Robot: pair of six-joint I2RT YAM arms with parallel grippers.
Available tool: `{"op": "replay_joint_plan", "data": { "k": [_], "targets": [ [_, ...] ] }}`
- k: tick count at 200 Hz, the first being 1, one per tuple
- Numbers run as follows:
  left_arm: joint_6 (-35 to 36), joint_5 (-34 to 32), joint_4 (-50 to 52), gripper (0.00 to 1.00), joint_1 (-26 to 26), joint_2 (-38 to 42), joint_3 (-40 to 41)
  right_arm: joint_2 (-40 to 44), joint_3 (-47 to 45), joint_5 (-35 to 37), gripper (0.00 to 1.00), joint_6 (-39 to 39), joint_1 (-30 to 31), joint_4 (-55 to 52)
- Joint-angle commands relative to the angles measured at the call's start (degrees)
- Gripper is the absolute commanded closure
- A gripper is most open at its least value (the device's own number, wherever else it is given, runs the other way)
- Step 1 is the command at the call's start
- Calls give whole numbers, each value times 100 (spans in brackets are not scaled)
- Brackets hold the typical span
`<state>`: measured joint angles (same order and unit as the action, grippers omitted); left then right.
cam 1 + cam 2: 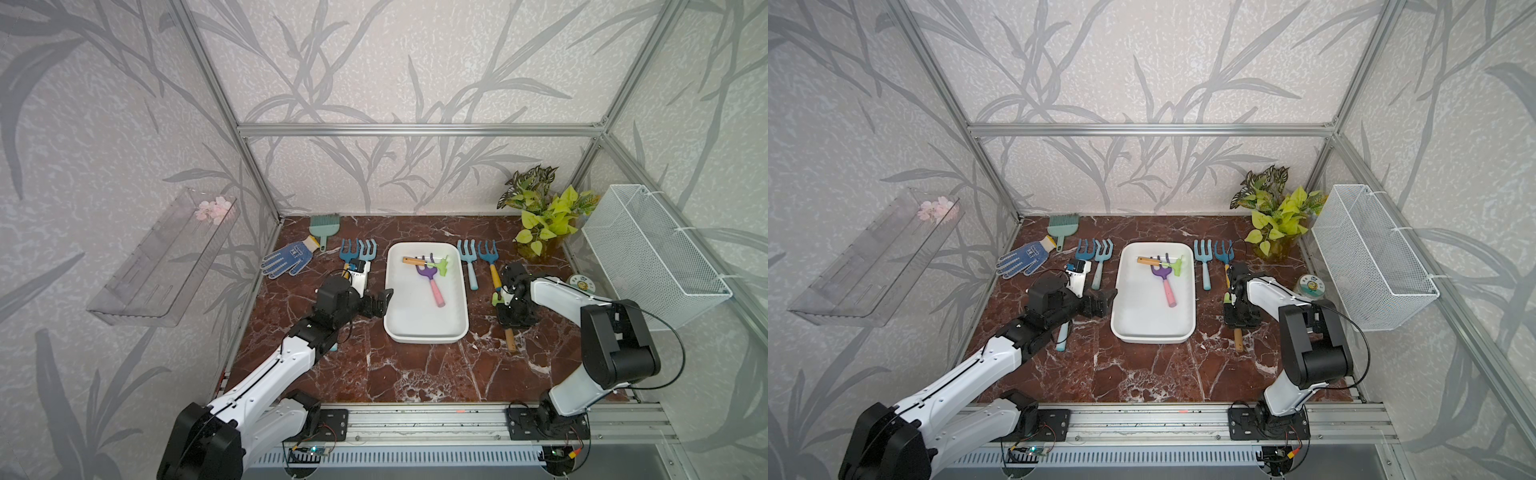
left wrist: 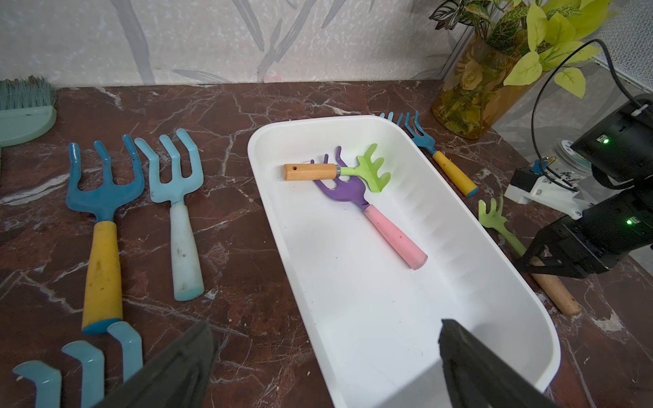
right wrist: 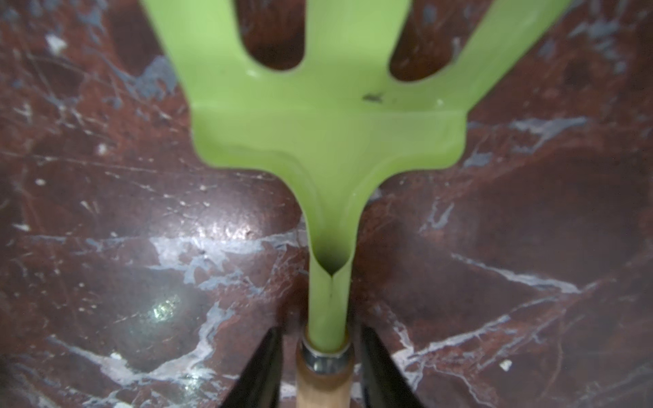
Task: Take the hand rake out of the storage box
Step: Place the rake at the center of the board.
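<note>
Already out of the storage box (image 1: 415, 322), a green hand rake (image 3: 328, 141) with a wooden handle lies flat on the marble table (image 1: 374, 374), just beside the tub's right wall. The right gripper (image 1: 510, 319) straddles the handle at its metal collar. Its claw is apart, and the wrist view shows a sliver of gap on either side.

Two rakes lie in the far half of the white tub. A second green rake (image 1: 415, 261) rests across the tines of a purple rake (image 1: 436, 291) with a pink handle.

The left gripper (image 1: 380, 302) hangs over the tub's left rim with its claw spread wide, one finger above the table and the other above the tub.

On the left wall, a clear tray (image 1: 158, 266) holds pink blossoms (image 1: 212, 208). A white wire basket (image 1: 648, 249) hangs on the right wall.
</note>
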<state>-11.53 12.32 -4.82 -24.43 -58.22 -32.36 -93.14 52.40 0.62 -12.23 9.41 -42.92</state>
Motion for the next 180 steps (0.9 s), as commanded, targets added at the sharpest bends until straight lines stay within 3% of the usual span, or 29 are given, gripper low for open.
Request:
{"op": "replay_joint_plan", "data": {
  "k": [1,38,73,84,108,136,180],
  "targets": [
    [72,-20,-99,0,-15,139,90,401,27,107,49,-59,0,-157],
    [32,-108,-59,0,-19,140,81,1347,-134,215,34,-63,121,53],
    [-6,-179,-22,0,-40,56,30,2486,-530,239,30,-83,756,886],
    [0,-204,-8,0,-52,17,3,2819,-751,133,25,-173,928,1357],
    [-7,-311,72,0,-107,-97,-88,3235,-1268,142,0,-394,1245,2424],
    [-40,-494,177,0,-220,-239,-219,3235,-1790,763,1,-438,1727,3572],
    [-219,-835,275,0,-476,-549,-476,3113,-1734,1350,1,-270,2220,3707]
  ]
}}
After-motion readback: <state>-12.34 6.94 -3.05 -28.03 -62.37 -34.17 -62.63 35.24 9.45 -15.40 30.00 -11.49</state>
